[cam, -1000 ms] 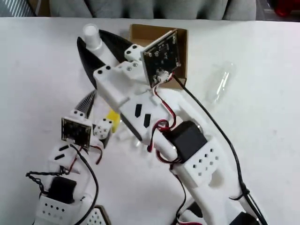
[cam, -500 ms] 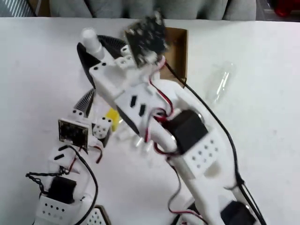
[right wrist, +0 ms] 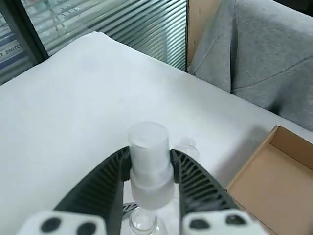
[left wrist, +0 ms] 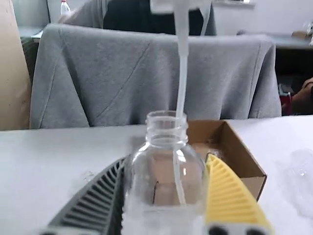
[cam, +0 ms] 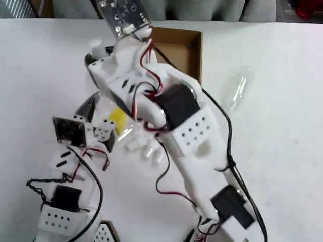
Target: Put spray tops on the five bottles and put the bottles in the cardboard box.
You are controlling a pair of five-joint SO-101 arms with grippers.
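My left gripper [left wrist: 166, 162] is shut on a clear, open-necked bottle [left wrist: 165, 169], held upright between its grey and yellow fingers. From above, a thin tube [left wrist: 180, 73] hangs down through the bottle's neck. It belongs to a white spray top [right wrist: 148, 164], on which my right gripper [right wrist: 150, 154] is shut with its black fingers, straight above the bottle's neck [right wrist: 141, 223]. In the high view the spray top [cam: 96, 48] is at the upper left, the right arm leans over the left gripper [cam: 105, 114], and the cardboard box [cam: 177, 44] stands open just behind.
Another clear bottle [cam: 236, 91] lies on its side on the white table, right of the cardboard box [left wrist: 234, 157]. Small clear plastic pieces [cam: 147, 149] lie under the right arm. A grey-covered chair back [left wrist: 146, 73] stands behind the table's far edge.
The right arm's wrist has tipped upward and swung left, carrying its camera board toward the table's far edge. The spray top stayed near the same spot. The left arm shifted slightly left.
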